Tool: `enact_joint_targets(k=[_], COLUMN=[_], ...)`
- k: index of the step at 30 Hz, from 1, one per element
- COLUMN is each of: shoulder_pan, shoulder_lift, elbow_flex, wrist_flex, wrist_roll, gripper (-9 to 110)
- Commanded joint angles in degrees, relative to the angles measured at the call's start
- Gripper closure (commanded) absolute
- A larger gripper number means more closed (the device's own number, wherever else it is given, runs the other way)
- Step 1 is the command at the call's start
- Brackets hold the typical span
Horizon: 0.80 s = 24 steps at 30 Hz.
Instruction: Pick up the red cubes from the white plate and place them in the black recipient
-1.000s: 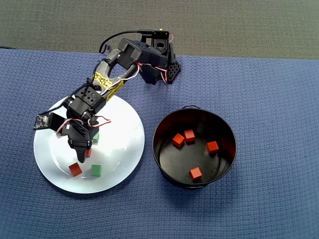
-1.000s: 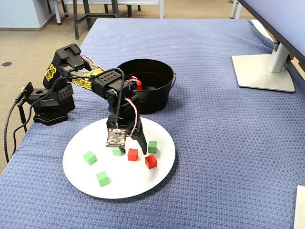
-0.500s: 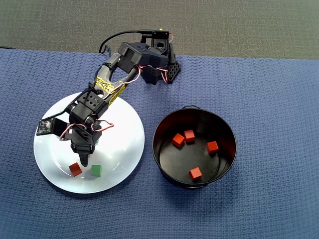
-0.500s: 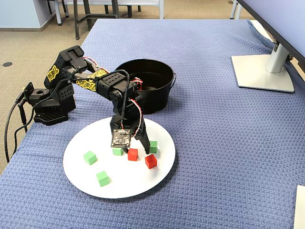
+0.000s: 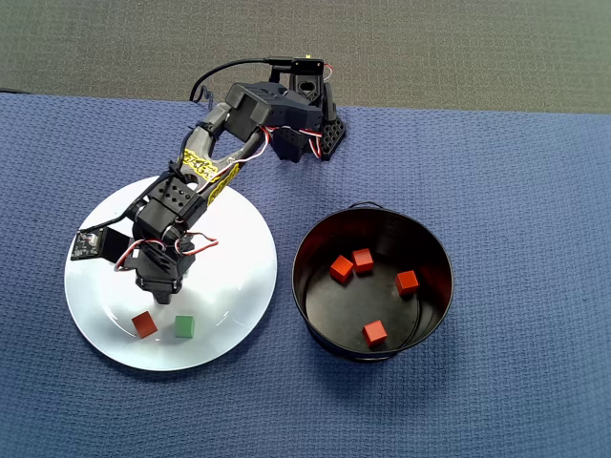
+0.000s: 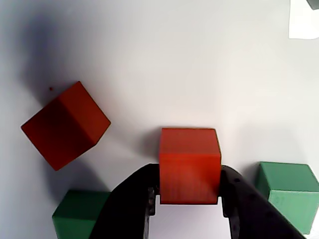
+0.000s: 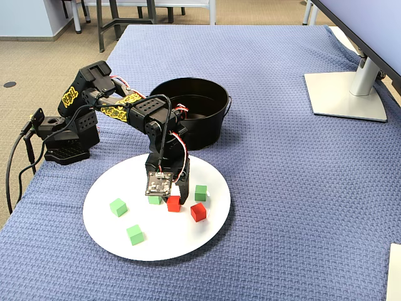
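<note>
In the wrist view my gripper (image 6: 189, 186) is shut on a red cube (image 6: 189, 164), with a black finger pressed against each side. That cube (image 7: 173, 203) still rests on the white plate (image 7: 182, 241). From overhead the gripper (image 5: 158, 292) covers it. A second red cube (image 6: 65, 124) lies loose nearby on the plate (image 5: 239, 277), seen also in the overhead view (image 5: 144, 324) and the fixed view (image 7: 198, 212). The black recipient (image 5: 298, 286) stands right of the plate and holds several red cubes, one of them (image 5: 374, 332) near its front wall.
Green cubes share the plate: two (image 6: 286, 191) (image 6: 79, 221) flank the fingers, and two more (image 7: 118, 207) (image 7: 134, 234) lie on its left part in the fixed view. The arm's base (image 5: 304, 129) is behind the plate. A monitor stand (image 7: 348, 94) is at the far right.
The gripper has come down over the red cube it was straddling and has closed on it. The loose cubes and the pot have not moved.
</note>
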Motion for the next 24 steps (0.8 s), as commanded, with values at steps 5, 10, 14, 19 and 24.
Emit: enact_joint_targets(k=[5, 10, 14, 19, 24], shoulder_pan=[0.88, -4.75, -13.27, -25.4, -37.62], shoulder_lift=[15.47, 29.36, 41.48, 48.52, 53.44], elbow_flex=[-3.52, -2.11, 8.0, 17.05, 26.98], wrist_flex=[4.57, 9.84, 6.06, 2.72, -1.58], wrist_roll=[4.66, 8.35, 11.25, 14.24, 18.28], gripper=[102, 102, 102, 102, 102])
